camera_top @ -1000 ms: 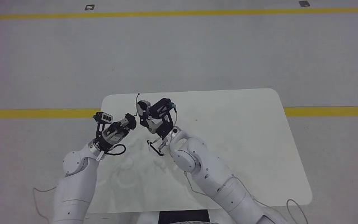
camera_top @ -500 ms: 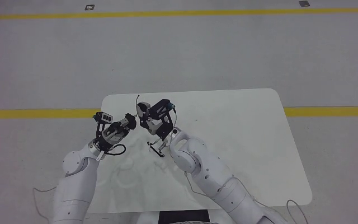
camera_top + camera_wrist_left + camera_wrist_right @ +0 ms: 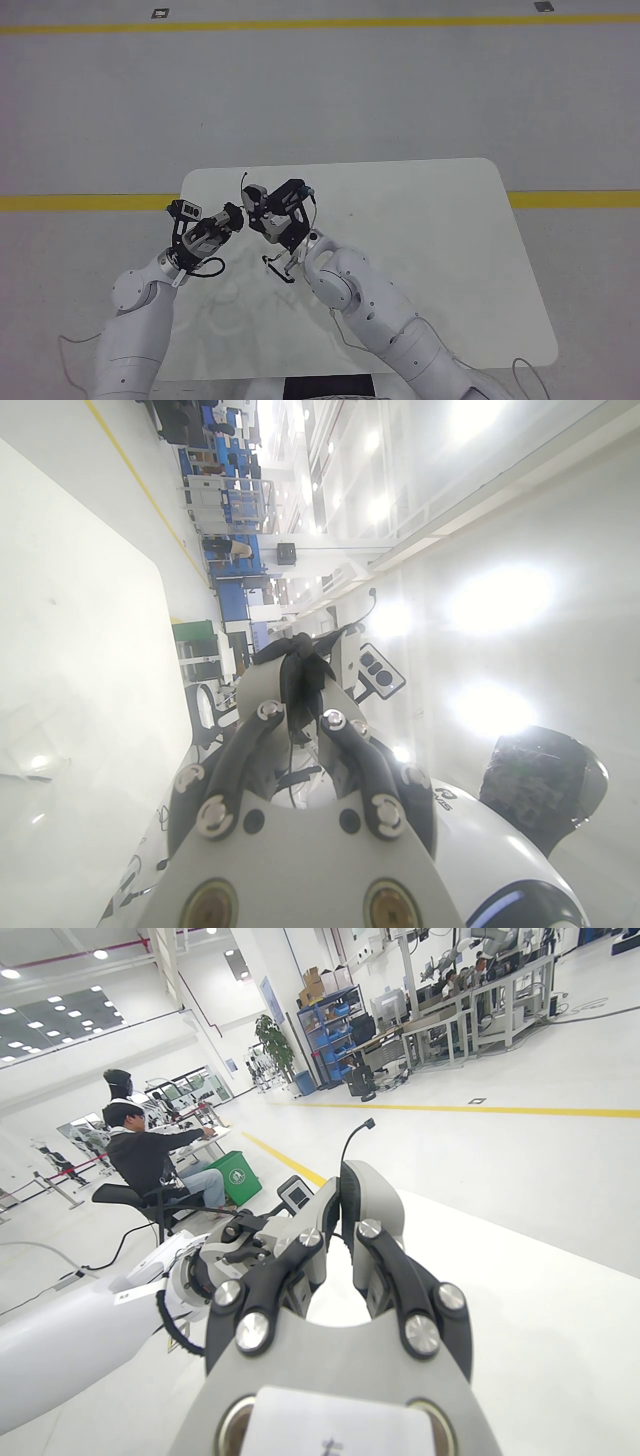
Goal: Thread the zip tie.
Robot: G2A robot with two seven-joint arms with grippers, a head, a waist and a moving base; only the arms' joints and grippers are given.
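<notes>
Watching the pinch: a springy tie is your main risk

Your right gripper (image 3: 342,1188) has its fingers clamped on the zip tie (image 3: 368,1124), whose blocky end curls up free above the pads. Your left gripper (image 3: 300,650) sits just beside it with its tips pressed together. A thin dark strand runs between them, but you cannot tell whether it is the tie's tail.

The free length looks springy, so it may bend aside rather than enter the head. Such a narrow pinch could let the strip twist or slide. With the grippers this close, a small misjudged move could knock them together.

A dropped tie would land on the smooth white table (image 3: 430,260). Around it lies grey floor with yellow lines (image 3: 300,22), with blue shelving (image 3: 325,1035) and workbenches beyond.
</notes>
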